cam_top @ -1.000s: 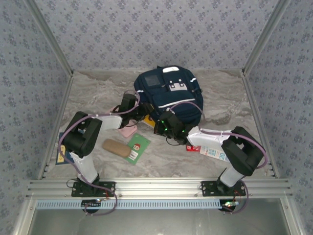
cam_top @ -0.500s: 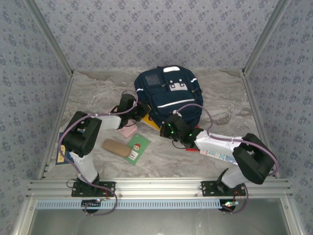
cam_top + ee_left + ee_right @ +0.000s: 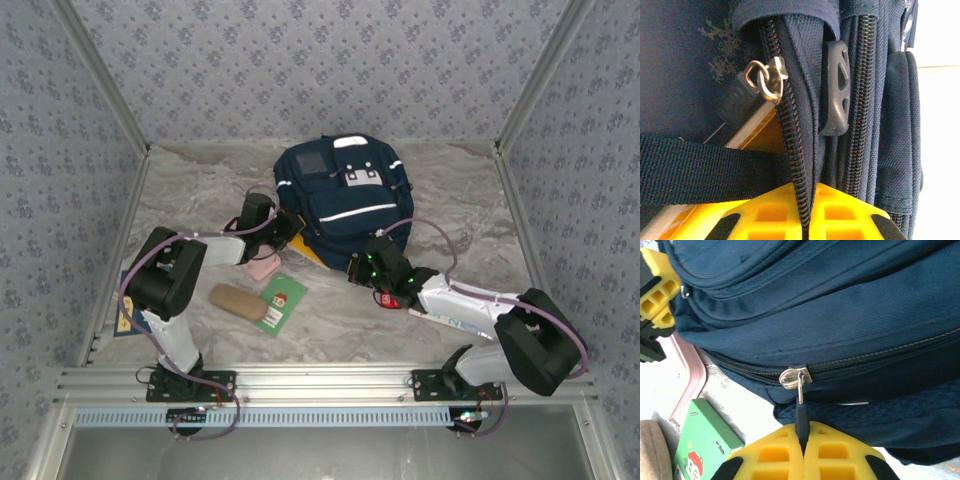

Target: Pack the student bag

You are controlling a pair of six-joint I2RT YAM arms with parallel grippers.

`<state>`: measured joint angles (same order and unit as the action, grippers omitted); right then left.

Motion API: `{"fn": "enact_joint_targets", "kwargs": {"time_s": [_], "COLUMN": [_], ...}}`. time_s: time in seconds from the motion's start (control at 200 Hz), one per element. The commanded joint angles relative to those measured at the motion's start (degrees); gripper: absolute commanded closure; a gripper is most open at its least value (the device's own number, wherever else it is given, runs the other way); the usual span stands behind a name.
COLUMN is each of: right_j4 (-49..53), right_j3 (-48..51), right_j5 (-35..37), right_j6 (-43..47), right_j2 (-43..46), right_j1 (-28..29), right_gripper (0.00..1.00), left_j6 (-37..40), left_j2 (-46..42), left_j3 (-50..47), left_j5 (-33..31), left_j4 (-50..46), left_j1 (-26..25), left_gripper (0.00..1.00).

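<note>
The student bag (image 3: 345, 190), navy with white trim, lies at the back middle of the table. My left gripper (image 3: 291, 229) is at its left side, yellow fingers shut (image 3: 812, 200) on the fabric edge of an open zip, just below the metal slider (image 3: 767, 77). A yellow, white-edged item (image 3: 762, 135) shows inside that opening. My right gripper (image 3: 370, 257) is at the bag's near edge, shut (image 3: 803, 440) on the dark zipper pull (image 3: 801, 417) that hangs from a silver slider (image 3: 796, 376).
Near the left arm lie a pink case (image 3: 263, 267), a green booklet (image 3: 281, 302) and a brown pouch (image 3: 235, 299). A blue-yellow item (image 3: 126, 316) sits at the left edge. A white carton (image 3: 445, 318) and a red object (image 3: 391, 300) lie under the right arm.
My right gripper has travelled right along the bag's near edge with the zipper pull in it. My left gripper has closed on the zip edge.
</note>
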<state>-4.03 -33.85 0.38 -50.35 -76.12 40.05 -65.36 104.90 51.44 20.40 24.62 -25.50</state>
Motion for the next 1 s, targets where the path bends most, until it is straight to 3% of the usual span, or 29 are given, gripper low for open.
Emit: {"fn": "enact_joint_targets", "kwargs": {"time_s": [0.0, 0.24, 0.3, 0.485, 0.65, 0.804, 0.994], "right_j4": [4.41, 9.72, 8.84, 2.43, -3.12, -9.77, -14.18], "right_j3": [1.06, -0.57, -0.6, -1.05, -0.4, 1.68, 3.52], "right_j5": [-1.64, -4.21, -7.7, -11.2, -11.55, -12.56, -13.95], "right_j6": [3.28, 8.17, 9.1, 8.86, 6.15, 4.17, 3.9], "right_j2": [0.91, 0.7, 0.52, 0.48, 1.52, 2.14, 1.59], "right_j1": [-1.64, -5.44, -6.55, -5.47, -3.35, -2.77, -2.75], "right_gripper": [1.0, 1.0, 1.0, 1.0, 1.0, 1.0, 1.0], "left_j6": [1.56, 2.92, 3.11, 4.8, 4.61, -2.23, -13.4], "left_j2": [-2.6, -1.53, -1.7, -6.02, -12.9, -17.24, -17.88], "left_j3": [0.41, 2.6, 3.03, 5.04, 6.41, 4.49, -0.13], "left_j5": [-2.24, 0.04, 0.15, -1.0, -1.51, -2.37, -1.96], "left_j4": [1.4, -0.41, -1.43, -10.24, -19.91, -26.26, -20.33], "left_j1": [1.68, 1.72, 1.68, 1.55, 0.31, -1.98, -5.42], "left_gripper": [1.0, 0.97, 0.95, 0.64, 0.49, 0.43, 0.36]}}
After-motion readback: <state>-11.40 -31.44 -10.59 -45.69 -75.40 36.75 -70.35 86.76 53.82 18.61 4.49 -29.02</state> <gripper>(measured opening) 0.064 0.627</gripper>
